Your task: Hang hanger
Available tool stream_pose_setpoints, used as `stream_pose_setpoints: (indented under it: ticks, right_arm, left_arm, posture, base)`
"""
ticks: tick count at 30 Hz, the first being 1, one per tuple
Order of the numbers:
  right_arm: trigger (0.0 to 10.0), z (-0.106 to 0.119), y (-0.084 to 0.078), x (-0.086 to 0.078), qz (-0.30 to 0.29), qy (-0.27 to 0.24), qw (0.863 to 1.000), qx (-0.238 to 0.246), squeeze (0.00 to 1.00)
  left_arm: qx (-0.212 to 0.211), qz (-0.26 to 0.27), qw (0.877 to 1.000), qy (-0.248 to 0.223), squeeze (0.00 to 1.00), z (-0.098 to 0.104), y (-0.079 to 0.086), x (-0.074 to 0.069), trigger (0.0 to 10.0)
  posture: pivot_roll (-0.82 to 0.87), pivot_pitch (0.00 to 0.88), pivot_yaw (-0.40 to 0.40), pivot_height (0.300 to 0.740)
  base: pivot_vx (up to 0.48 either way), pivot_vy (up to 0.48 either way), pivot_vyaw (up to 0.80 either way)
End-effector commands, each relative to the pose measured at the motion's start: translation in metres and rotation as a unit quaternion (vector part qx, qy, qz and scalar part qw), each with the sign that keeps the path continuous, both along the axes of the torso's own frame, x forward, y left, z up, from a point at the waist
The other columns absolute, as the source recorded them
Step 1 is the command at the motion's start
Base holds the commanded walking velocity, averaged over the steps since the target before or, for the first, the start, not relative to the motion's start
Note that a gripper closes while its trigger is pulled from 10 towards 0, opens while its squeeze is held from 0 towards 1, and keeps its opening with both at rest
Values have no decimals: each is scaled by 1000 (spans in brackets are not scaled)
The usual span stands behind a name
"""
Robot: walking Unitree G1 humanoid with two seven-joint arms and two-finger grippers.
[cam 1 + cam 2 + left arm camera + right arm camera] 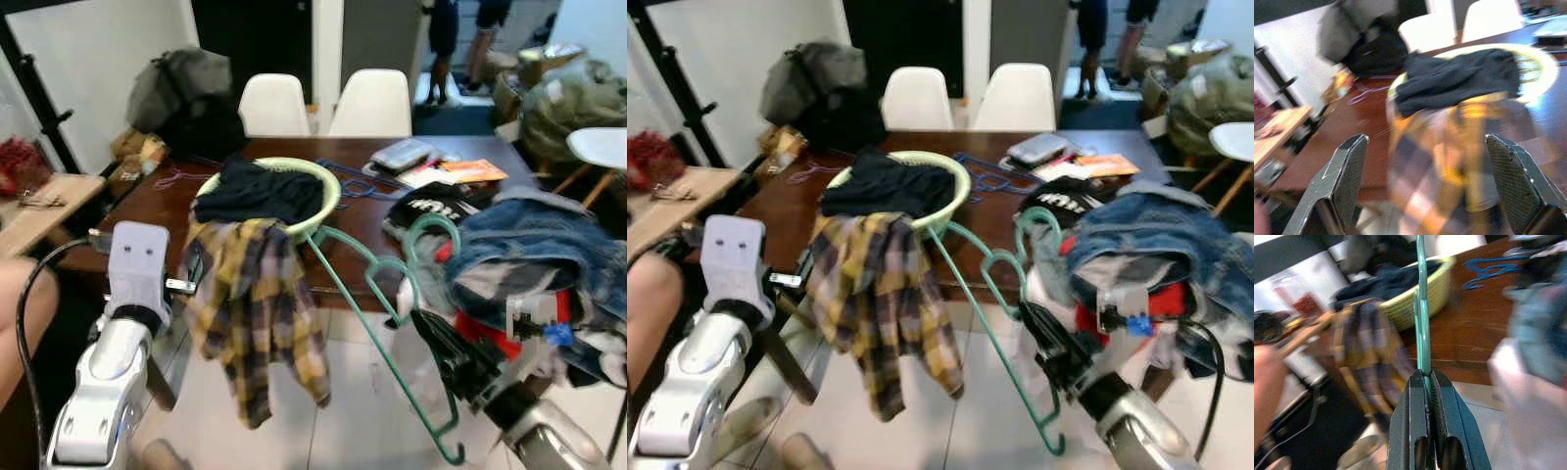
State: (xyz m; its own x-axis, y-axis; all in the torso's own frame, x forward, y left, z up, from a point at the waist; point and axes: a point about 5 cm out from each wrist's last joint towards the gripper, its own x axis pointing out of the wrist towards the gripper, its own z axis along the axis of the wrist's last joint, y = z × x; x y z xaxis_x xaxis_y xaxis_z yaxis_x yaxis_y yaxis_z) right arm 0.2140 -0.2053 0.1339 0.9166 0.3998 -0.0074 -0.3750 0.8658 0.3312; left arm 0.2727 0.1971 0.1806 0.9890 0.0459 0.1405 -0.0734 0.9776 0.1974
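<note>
A green plastic hanger [367, 323] slants from the basket's rim down toward the floor. My right gripper [1426, 374] is shut on its thin bar [1422, 313], low at the right [431, 338]. A yellow and grey plaid shirt [250, 304] droops from the basket's rim over the table edge. Behind it, a pale green basket [328, 196] holds a dark garment [257, 191]. My left gripper [1425, 142] is open, its fingers [1347, 171] spread wide facing the shirt from the left [191, 274], not touching it.
The basket stands on a dark brown table [362, 220] with blue hangers [358, 181] and books [446, 171]. A pile of jeans and clothes [534, 245] bulks at the right. Two white chairs [328, 103] and a backpack [181, 93] stand behind. A person's arm [20, 313] is at the left.
</note>
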Motion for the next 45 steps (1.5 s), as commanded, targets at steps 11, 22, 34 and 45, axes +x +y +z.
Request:
stream_pose_setpoints:
  ticks: [11, 22, 34, 45]
  right_arm:
    - [10000, 2, 0, -6, 14, -25, 997, 67, 0]
    - [10000, 27, 5, -3, 48, -92, 987, 127, 0]
    - [10000, 54, 17, 2, 76, -136, 979, 132, 0]
    - [10000, 55, 20, 4, 81, -129, 980, 125, 0]
  left_arm:
    - [17, -6, 999, -42, 0, 23, 9, 12, 10000]
    - [23, 14, 996, -81, 0, 45, 28, 22, 10000]
    - [14, -4, 997, -73, 0, 38, 22, 25, 10000]
    - [19, 26, 999, -21, 0, 19, 24, 25, 10000]
  posture:
    - [-122, 0, 29, 740]
    - [-121, 0, 36, 740]
    - [-124, 0, 36, 740]
    - [-117, 0, 31, 740]
  base:
    - [0, 0, 0]
    - [342, 0, 0]
    - [363, 0, -467]
    - [46, 0, 0]
